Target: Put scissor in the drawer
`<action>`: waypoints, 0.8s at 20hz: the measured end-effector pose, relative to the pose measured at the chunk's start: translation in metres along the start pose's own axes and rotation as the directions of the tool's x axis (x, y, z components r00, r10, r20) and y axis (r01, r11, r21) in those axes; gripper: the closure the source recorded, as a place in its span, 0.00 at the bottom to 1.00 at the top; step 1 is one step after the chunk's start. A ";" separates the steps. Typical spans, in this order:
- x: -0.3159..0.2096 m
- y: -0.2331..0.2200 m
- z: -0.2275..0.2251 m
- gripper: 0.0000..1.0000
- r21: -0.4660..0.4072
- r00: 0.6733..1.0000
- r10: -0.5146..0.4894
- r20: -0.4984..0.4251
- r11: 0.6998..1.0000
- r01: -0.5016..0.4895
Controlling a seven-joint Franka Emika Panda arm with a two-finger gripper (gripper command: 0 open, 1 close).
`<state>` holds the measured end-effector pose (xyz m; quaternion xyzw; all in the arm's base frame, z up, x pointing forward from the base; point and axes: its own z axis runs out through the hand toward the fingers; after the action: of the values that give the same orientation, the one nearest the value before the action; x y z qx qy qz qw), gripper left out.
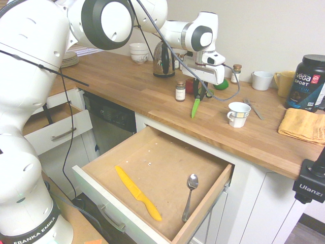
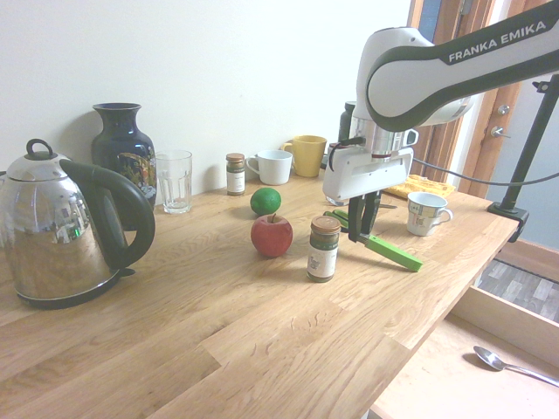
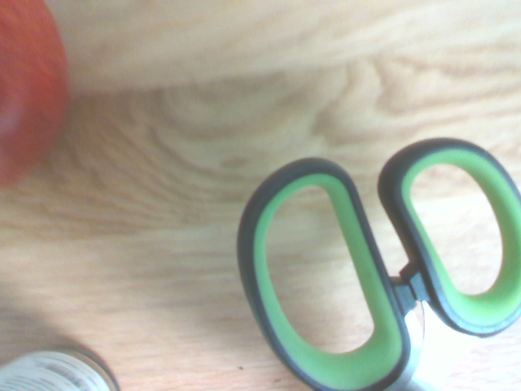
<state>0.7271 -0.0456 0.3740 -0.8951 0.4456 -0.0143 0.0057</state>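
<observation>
In the wrist view, the scissor [image 3: 383,269] blades are cut off by the edge; a blurred red apple [image 3: 28,90] lies beside the tool.

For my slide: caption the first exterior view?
Gripper shut on the scissor, above the counter behind the open drawer.

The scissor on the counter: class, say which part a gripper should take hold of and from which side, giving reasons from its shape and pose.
Grip the scissor near the pivot, where the loop handles meet the sheathed blade, coming from straight above. It is long and thin, and that narrow neck fits between the fingers. The tool is already shut on the scissor there, pointing down, with the sheathed blade slanting down toward the counter.
</observation>
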 end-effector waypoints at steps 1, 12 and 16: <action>-0.001 0.000 -0.007 1.00 0.007 1.000 -0.001 -0.005 1.000 0.001; -0.023 0.015 -0.062 1.00 0.050 1.000 0.004 -0.031 0.999 -0.003; -0.040 0.026 -0.073 1.00 0.063 0.999 0.006 -0.037 0.998 -0.003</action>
<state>0.6800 -0.0292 0.4455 -0.8931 0.4470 -0.0450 0.0256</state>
